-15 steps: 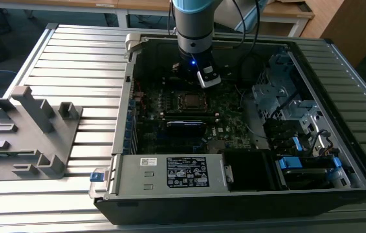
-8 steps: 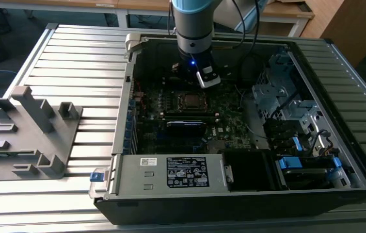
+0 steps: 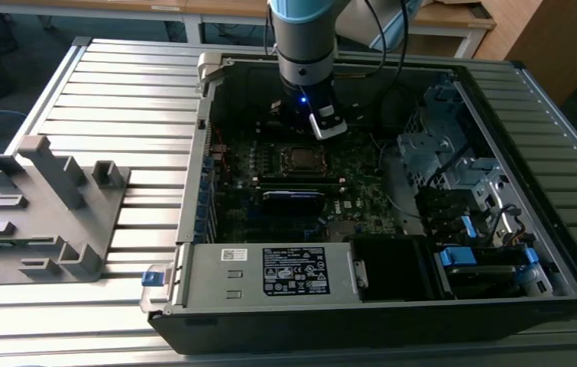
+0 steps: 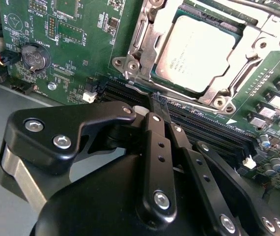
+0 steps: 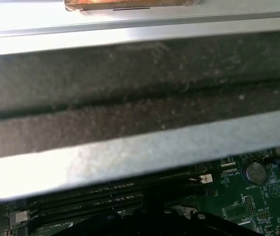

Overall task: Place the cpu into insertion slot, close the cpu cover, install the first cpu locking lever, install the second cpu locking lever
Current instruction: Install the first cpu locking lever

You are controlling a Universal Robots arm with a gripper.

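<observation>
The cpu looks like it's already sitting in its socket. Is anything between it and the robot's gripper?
Nothing visible stands between them. In the second wrist view the cpu lies in the insertion slot, framed by the cpu cover. The gripper points toward it across bare motherboard and low memory slots.

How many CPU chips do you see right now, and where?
1. The cpu sits on the motherboard, framed by the cpu cover, just beyond the hand. Others could be hidden elsewhere in the case.
</observation>
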